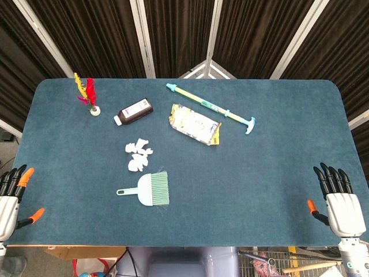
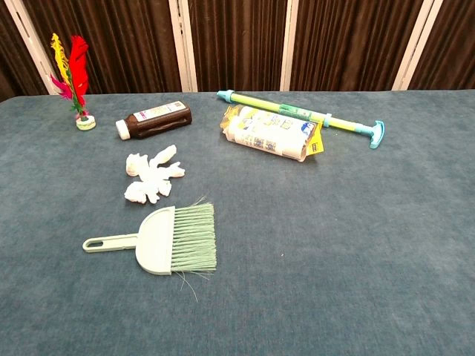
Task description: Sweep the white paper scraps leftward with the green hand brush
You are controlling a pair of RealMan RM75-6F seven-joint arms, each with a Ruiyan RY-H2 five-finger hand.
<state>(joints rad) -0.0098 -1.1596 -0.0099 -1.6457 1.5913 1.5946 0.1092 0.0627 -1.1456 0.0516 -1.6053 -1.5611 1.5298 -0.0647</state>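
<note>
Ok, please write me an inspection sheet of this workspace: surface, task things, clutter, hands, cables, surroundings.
Surface: blue felt table, flat.
Job's things: green hand brush lies flat, bristles to the right, untouched; white paper scraps piled just behind it.
Clutter: feather shuttlecock upright at far left; brown bottle on its side; printed packet; long green pump behind the packet.
Hands: left hand and right hand at the near table corners, holding nothing, fingers apart.
Cables: none on the table, a few dark ones off its edges.
Surroundings: dark curtain with white posts behind.

Robot lab, felt-topped table (image 1: 277, 173), dark curtain panels (image 1: 173, 34) behind
</note>
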